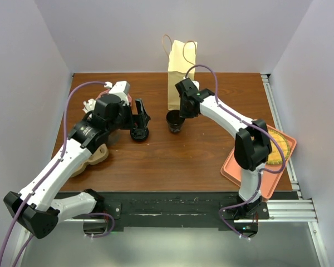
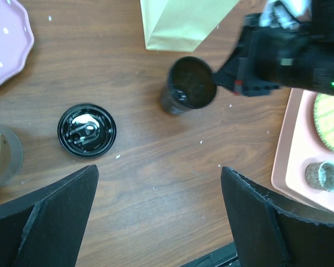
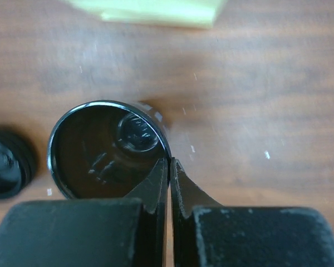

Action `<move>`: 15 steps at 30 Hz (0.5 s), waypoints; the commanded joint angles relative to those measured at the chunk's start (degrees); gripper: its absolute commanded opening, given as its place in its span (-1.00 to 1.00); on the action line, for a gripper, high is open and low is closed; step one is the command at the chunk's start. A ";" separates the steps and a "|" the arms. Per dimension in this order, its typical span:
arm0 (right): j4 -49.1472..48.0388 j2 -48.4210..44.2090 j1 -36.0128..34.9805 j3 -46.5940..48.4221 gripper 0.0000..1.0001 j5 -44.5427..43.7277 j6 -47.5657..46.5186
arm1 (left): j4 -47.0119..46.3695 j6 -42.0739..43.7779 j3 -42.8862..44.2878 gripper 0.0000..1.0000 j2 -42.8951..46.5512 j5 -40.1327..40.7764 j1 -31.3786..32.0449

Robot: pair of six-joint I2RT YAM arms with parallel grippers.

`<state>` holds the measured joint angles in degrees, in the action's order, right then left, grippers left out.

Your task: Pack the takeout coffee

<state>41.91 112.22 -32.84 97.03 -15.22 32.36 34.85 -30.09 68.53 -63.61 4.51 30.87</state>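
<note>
Pinching the lidless takeout coffee (image 3: 100, 150) by its rim, right fingers (image 3: 151, 189) closed tight; left fingers (image 2: 50, 217) wide apart, empty.

Near the takeout coffee cup (image 2: 187, 84) the table (image 1: 172, 161) lies open; the paper bag (image 1: 181, 72) blocks its far side, the loose lid (image 2: 87, 130) lies left, the right gripper (image 3: 168, 167) occupies its right rim

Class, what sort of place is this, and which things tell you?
Probably a robotics lab bench: plain white walls box in a wooden table, the left arm and right arm are bolted to a metal rail, and a paper bag and lidless coffee cup stand on it.
</note>
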 commanded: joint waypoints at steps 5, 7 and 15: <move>-3.58 -14.57 -0.03 -12.21 -1.00 6.69 1.13 | -5.66 -1.38 -5.60 0.75 -3.79 -10.13 -0.11; -4.73 -17.38 -0.03 -16.34 -1.00 7.92 0.86 | -6.90 -2.16 -5.87 0.66 -5.46 -13.46 -0.11; -7.02 -23.80 0.06 -27.06 -1.00 8.54 3.06 | -11.47 -3.67 -5.87 0.46 -13.89 -22.17 -0.20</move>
<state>37.65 91.53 -32.84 73.19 -7.55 33.19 28.16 -32.42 62.61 -74.50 -10.94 30.85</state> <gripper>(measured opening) 0.015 0.750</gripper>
